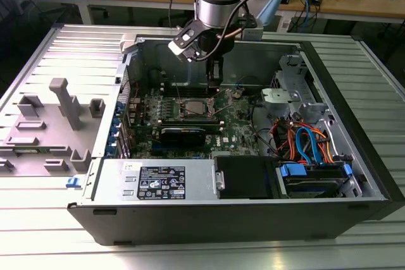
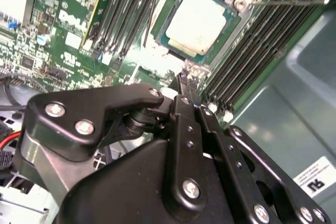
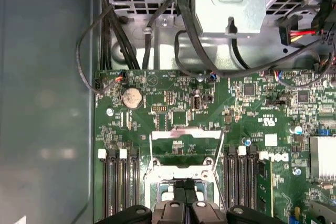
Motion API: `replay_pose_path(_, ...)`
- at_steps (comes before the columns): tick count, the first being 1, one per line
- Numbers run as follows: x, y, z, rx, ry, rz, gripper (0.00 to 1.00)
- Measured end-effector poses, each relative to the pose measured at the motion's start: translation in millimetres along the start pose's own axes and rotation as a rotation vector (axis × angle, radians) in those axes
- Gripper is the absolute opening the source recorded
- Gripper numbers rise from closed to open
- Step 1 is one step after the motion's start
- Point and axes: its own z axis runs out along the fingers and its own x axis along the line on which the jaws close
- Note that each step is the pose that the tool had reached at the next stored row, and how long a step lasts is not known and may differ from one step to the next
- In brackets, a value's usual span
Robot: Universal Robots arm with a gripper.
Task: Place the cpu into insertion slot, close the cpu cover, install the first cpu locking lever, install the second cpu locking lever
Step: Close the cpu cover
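Observation:
The cpu (image 2: 199, 17) lies flat in the insertion slot (image 1: 192, 107) on the green motherboard, its silver top showing. In the first wrist view the cpu cover (image 3: 185, 135), a silver frame with a square window, appears swung back off the slot, with board showing through the window. Thin wire locking levers (image 3: 219, 150) run along its sides, and one lever (image 2: 289, 1) sticks out beside the slot. My gripper (image 2: 189, 74) hangs over the slot's edge on the cover side, shut with nothing between its black fingers (image 3: 185, 198). In the exterior view the gripper (image 1: 215, 83) points down inside the case.
Rows of black memory slots (image 2: 126, 14) flank the socket. A drive cage and black cables (image 3: 226, 3) lie beyond the board. The case wall (image 3: 47, 103) is close on one side. Orange and blue cables (image 1: 307, 143) fill the case's end at the exterior view's right.

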Motion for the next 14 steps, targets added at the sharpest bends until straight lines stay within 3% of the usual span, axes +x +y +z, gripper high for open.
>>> replay_pose_path(5, 0.0, 9.4, -0.2, 0.0002, -0.0001, 0.0, 0.11)
replay_pose_path(10, -0.2, 11.1, -7.1, 0.0005, 0.0, 0.0, 0.11)
replay_pose_path(14, -0.2, 19.2, -8.5, 0.0024, 0.0003, 0.0, 0.11)
